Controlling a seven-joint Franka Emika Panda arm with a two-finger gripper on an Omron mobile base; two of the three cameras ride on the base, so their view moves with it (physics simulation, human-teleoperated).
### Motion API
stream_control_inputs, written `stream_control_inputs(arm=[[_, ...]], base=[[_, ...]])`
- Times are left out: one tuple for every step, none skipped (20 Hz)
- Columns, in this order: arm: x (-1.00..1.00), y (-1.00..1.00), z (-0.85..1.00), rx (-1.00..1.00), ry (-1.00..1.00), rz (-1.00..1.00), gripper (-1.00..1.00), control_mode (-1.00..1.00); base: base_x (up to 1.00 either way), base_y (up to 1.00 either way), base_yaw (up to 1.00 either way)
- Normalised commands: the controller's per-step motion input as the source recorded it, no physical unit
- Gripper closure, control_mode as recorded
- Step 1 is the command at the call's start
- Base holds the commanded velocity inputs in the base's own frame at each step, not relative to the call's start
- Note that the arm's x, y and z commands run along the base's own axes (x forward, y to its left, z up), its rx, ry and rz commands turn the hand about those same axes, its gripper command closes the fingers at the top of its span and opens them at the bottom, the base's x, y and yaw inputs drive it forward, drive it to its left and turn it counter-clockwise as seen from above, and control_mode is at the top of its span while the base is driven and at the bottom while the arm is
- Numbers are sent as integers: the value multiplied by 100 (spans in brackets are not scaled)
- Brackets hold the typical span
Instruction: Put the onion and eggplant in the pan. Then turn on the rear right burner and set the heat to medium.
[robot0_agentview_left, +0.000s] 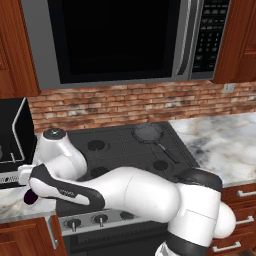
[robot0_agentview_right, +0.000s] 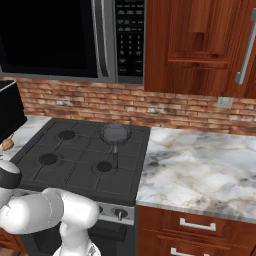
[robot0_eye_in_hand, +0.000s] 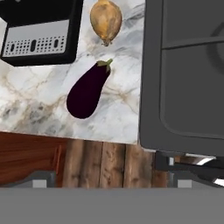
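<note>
The claw hung wide open, empty, above the eggplant. Glossy and probably slippery, it looked best gripped across its fat middle. The onion lay just beyond it.

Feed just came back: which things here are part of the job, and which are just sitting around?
Job:
- onion, on counter
- eggplant, on counter
- pan, on rear right burner
- stove knobs

Lying about:
- microwave
- black appliance beside the onion

microwave, brick backsplash, marble counter

Even bright rendered light, soft shadows, slightly pixelated
</note>
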Motion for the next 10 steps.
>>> stream_control_inputs(arm=[[13, 7, -42, -2, -4, -2, -100, -100], [12, 13, -46, -2, -2, -1, -100, -100], [14, 13, -49, -1, -2, -1, -100, -100], [14, 13, -47, -1, -2, -1, -100, -100], [14, 14, -37, 0, -3, -1, -100, -100], [15, 16, -29, 0, -4, 0, -100, -100], [14, 18, -22, 0, -4, 0, -100, -100], [13, 21, -14, 0, -3, 0, -100, -100], [15, 22, -6, 0, 0, 0, -100, -100], [18, 24, -3, 0, 0, 0, -100, -100]], base=[[0, 0, 0], [0, 0, 0], [0, 0, 0], [0, 0, 0], [0, 0, 0], [0, 0, 0], [0, 0, 0], [0, 0, 0], [0, 0, 0], [0, 0, 0]])
